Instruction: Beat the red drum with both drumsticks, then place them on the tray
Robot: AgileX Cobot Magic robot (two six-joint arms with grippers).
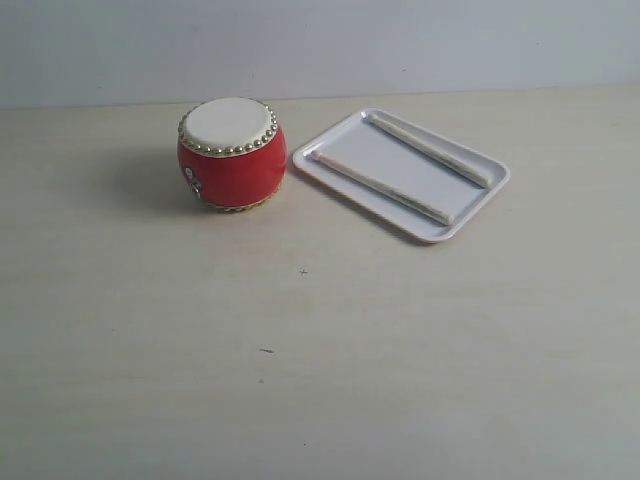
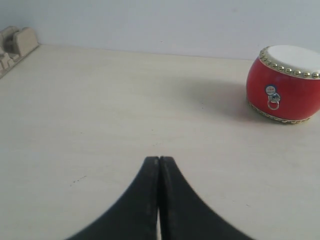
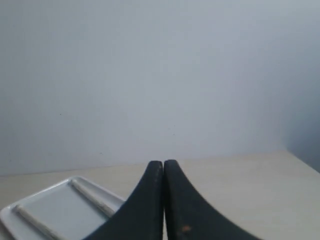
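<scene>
A small barrel-shaped red drum [image 1: 232,152] with a glossy body, a cream head and a ring of pale metal studs stands upright on the pale wood-grain worktop [image 1: 300,350], left of the middle in the exterior view. Just beside it on the right lies a flat white rectangular plastic tray [image 1: 400,165] with rounded corners and a low raised rim, set at an angle to the worktop's edges.

The two slim, whitish, worn-painted wooden drumsticks both lie flat inside the tray, roughly parallel. The nearer drumstick [image 1: 385,187] runs along the long side closer to the camera. The farther drumstick [image 1: 432,149] runs along the long side toward the pale grey-blue wall [image 1: 400,40]. A bare strip of tray separates them.

The left hand [image 2: 159,160] is closed, its black fingers [image 2: 145,200] pressed together tip to tip with nothing between them. It is over bare worktop, with the red drum ahead and off to one side, well apart. A small metal ring [image 2: 273,102] hangs on the drum's side. A beige ridged object [image 2: 15,42] sits at the worktop's far edge, too cropped to identify.

The right hand [image 3: 163,163] is likewise pressed closed and empty. Beyond it one end of the tray shows, with both drumsticks in it.
</scene>
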